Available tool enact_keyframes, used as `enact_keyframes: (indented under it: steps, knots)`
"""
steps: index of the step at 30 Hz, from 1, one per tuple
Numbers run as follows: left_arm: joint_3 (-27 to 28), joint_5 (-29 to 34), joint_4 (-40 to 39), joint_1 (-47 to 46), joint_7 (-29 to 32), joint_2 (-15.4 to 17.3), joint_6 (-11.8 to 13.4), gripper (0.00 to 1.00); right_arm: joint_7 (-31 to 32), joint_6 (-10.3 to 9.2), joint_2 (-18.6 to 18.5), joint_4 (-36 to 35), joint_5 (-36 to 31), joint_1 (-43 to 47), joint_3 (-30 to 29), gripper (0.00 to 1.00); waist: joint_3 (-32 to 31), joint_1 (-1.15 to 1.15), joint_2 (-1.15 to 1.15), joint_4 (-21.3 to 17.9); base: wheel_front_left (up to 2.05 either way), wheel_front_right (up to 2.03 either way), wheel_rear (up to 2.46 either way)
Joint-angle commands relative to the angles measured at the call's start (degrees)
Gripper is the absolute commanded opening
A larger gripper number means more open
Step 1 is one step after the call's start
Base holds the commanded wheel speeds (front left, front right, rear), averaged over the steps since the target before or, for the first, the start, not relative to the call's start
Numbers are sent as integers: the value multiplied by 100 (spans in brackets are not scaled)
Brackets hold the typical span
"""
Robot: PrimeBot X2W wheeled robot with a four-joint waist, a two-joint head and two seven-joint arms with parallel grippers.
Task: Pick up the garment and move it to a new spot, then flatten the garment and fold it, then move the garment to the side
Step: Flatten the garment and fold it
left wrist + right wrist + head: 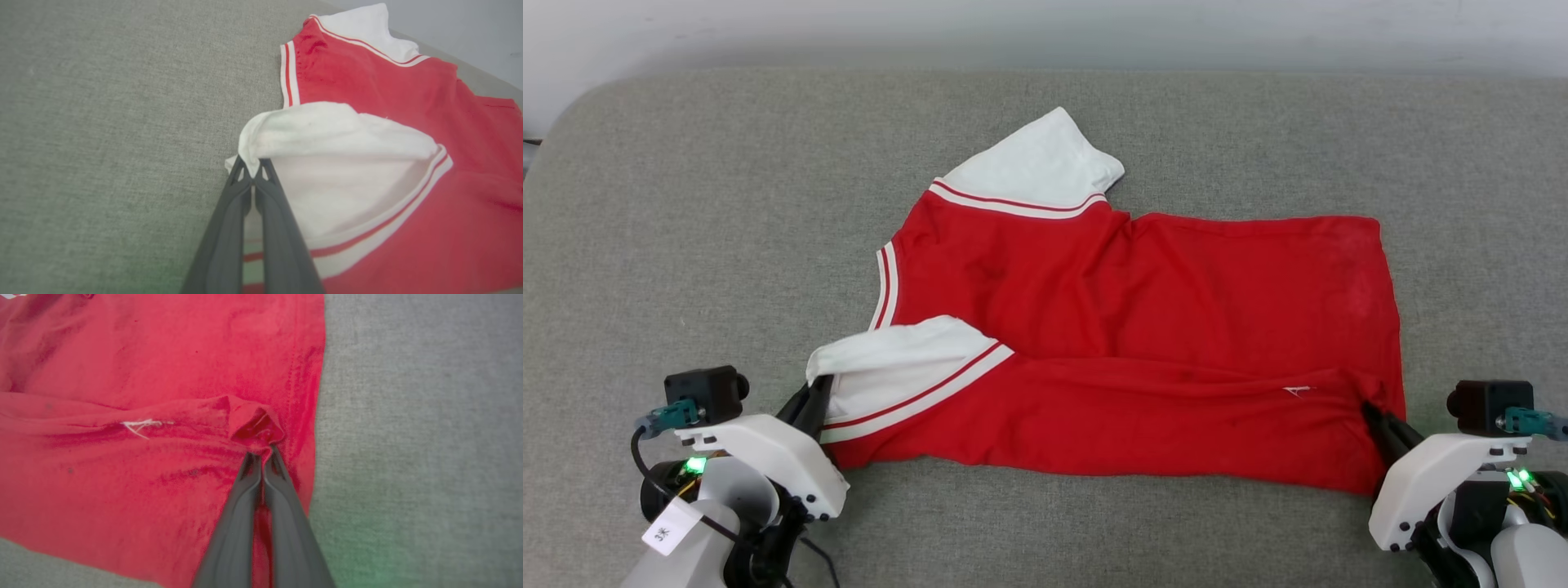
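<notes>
In the head view, we see one garment (1143, 310) in the middle of the grey cloth-covered desk (686, 245), with the neck toward the robot's left and the hem toward its right. The left pincer (813, 400) is closed on the edge of the near white sleeve (890, 359). The right pincer (1376, 416) is closed on red cloth at the near hem corner. We think the two grips sit at the two ends of the near long side so that this side can travel as one straight line over the body, which fits the folding step. We count two pincers and two white sleeves, and the far sleeve (1037, 163) lies spread out on the desk.

In the left wrist view, the two dark fingers (229, 212) meet at their tips with a small bunch of white sleeve cloth pinched between them. The sleeve bulges a little above the red body, so we judge that it is lifted and not pressed flat. We count three striped trims here: one at the neck and one on each sleeve.

In the right wrist view, the two fingers (241, 506) are also together, and a small peak of red fabric stands up from their tips, just beside the hem edge. One short white thread-like mark (141, 425) lies on the fold line.
</notes>
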Motion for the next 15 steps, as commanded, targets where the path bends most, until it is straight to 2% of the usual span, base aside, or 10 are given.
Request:
enact_keyframes:
  steps: [1, 9, 10, 11, 12, 13, 15]
  knots:
    - [-19, -28, 106, -74, 41, 6, -33, 0, 16, -12, -23, 185, 30, 34, -30, 0, -14, -1, 0, -2, 0, 0, 0]
    - [-121, -68, 479, -38, 21, -76, -203, 0, -151, -12, -50, 624, 159, 101, 111, 0, -186, -1, 0, -42, 0, 0, 0]
    - [-141, -66, 516, -46, 13, -101, -209, 0, -210, -12, -43, 643, 179, 95, 130, 4, -235, -1, 0, -42, 0, 0, 0]
    - [-139, -63, 538, -53, -28, -114, -209, 28, -278, -12, -62, 648, 150, 93, 146, 40, -289, -1, 0, -46, 0, 0, 0]
    - [-137, -56, 570, -60, -55, -124, -198, 70, -389, -12, -63, 627, 149, 93, 161, 100, -344, -1, 0, -48, 0, 0, 0]
    - [-154, -45, 600, -54, -58, -137, -171, 100, -530, -11, -69, 582, 145, 83, 158, 100, -394, -1, 0, -54, 0, 0, 0]
    - [-129, -1, 598, -48, -156, -152, -111, 100, -898, -10, -78, 464, 125, 71, 179, 100, -527, -1, 0, -69, 0, 0, 0]
